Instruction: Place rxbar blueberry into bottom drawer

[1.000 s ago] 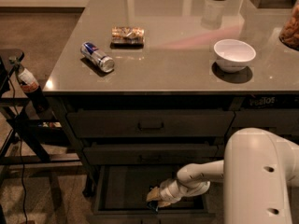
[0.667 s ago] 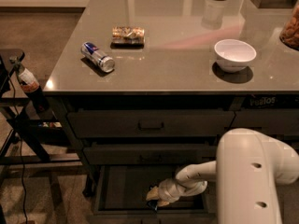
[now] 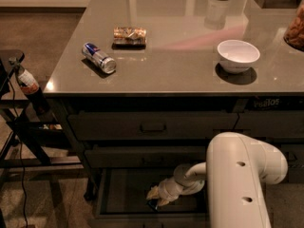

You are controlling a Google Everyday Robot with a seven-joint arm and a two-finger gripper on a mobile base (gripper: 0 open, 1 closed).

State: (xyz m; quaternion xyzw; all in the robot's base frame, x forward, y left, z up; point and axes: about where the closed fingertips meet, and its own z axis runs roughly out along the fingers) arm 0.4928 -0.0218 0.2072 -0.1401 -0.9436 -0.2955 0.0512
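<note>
Brown flooring is being seen around a dark cabinet whose glossy grey worktop is being occupied by a blue-silver drink can lying on its side, a brown-gold snack packet just behind it, and a white bowl well apart to the right. Below the two shallower drawers, the bottom drawer is being shown pulled out, with its flat dark inside exposed. A white arm is being reached down into it, and the tool is being shown low over the drawer floor, near the middle, pointing left. Only a small dark sliver of the rxbar blueberry is being made out, right at the tool's tip against the drawer floor; its long axis is being hidden by the tool, so its direction cannot be told. How far the tool is opened, and whether the bar is being gripped, cannot be told.
</note>
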